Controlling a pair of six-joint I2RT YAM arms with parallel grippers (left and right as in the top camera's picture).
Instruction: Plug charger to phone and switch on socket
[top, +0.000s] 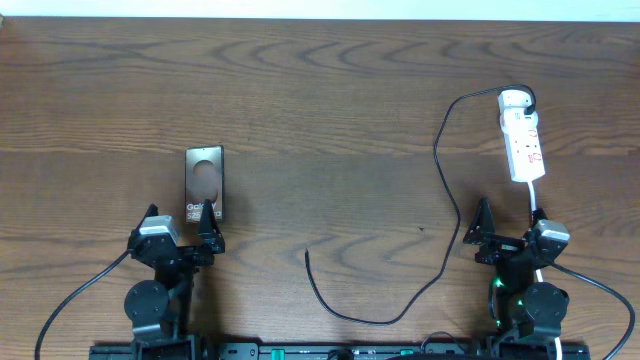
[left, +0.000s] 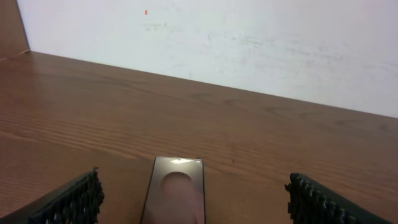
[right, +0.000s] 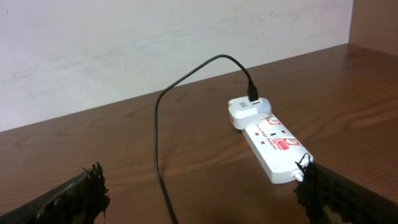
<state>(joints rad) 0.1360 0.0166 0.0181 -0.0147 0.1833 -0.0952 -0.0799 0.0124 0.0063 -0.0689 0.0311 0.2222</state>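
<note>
No step had begun: the left hand (top: 180, 224) and right hand (top: 512, 233) stood released, empty. The phone (top: 204, 183) lay just on the far side of the left hand. The charger (top: 443, 180) ran from the socket (top: 522, 140), far right, to near centre. Next, the phone probably required grasping.

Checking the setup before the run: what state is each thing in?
phone, flat on the table, nothing plugged in.
charger, one end in the adapter on the socket, free tip loose on the table.
socket, lying flat; switch position unclear.
left tool, open, empty.
right tool, open, empty.
</note>
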